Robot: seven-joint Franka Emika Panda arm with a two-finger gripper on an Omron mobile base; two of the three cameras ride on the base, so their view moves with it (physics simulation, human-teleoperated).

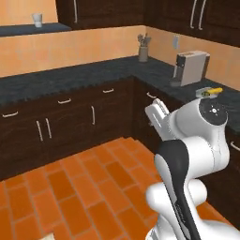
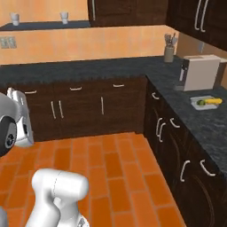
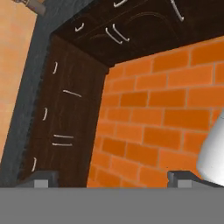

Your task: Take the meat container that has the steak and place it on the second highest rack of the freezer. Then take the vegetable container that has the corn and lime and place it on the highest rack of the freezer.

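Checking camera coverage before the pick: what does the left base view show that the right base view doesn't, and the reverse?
Left base view: one cup on a high shelf, and a wall plate above the coffee machine. Right base view: two cups on a high shelf and an outlet at far left. Both: the coffee machine, the utensil holder, and the tray with corn and lime on the counter.

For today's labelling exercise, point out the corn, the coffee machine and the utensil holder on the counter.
corn [image 2: 213,101]: right base view, middle of the yellow cob.
coffee machine [image 2: 200,72]: right base view, its pale side panel.
utensil holder [image 1: 143,54]: left base view, the grey cup's body.
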